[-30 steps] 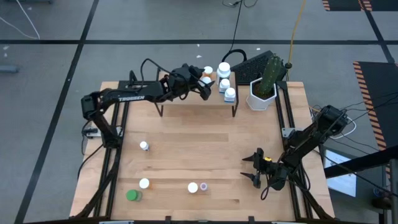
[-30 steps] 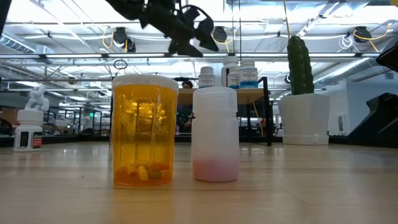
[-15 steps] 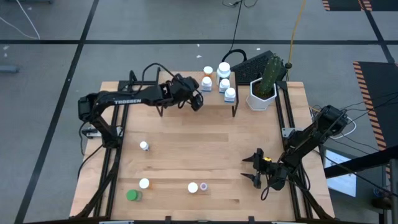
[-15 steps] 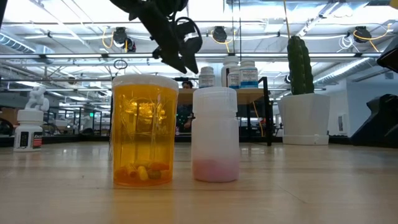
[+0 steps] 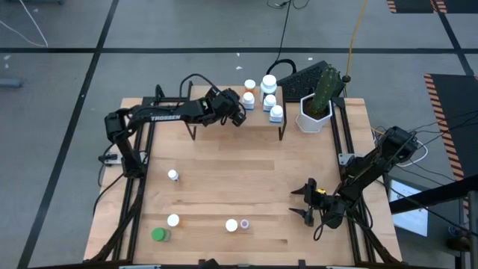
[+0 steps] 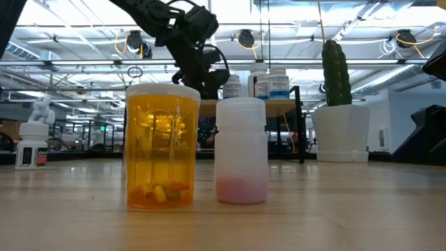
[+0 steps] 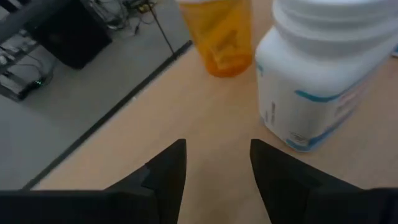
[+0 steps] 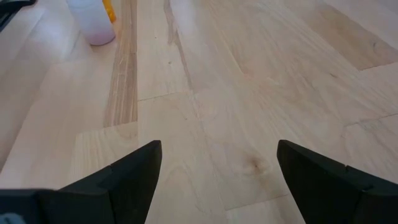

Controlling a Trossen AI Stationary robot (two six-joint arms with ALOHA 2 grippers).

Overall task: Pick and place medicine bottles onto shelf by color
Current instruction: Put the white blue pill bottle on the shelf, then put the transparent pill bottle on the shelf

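while the left gripper (image 5: 237, 118) hovers over the shelf (image 5: 216, 122), its fingers stand apart, holding nothing.
left wrist view alone shows an orange bottle (image 7: 217, 34) and a white bottle (image 7: 323, 74) just ahead on the board, bare wood between the fingertips. right gripper (image 5: 307, 202) waits spread wide near the table's right edge, open tabletop around it.

5 bottles (image 5: 268, 96) stand upright on the shelf (image 5: 224, 121); 5 more (image 5: 172, 175) dot the table.

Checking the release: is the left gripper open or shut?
Open: the left gripper shows bare shelf between its fingers, holding nothing.
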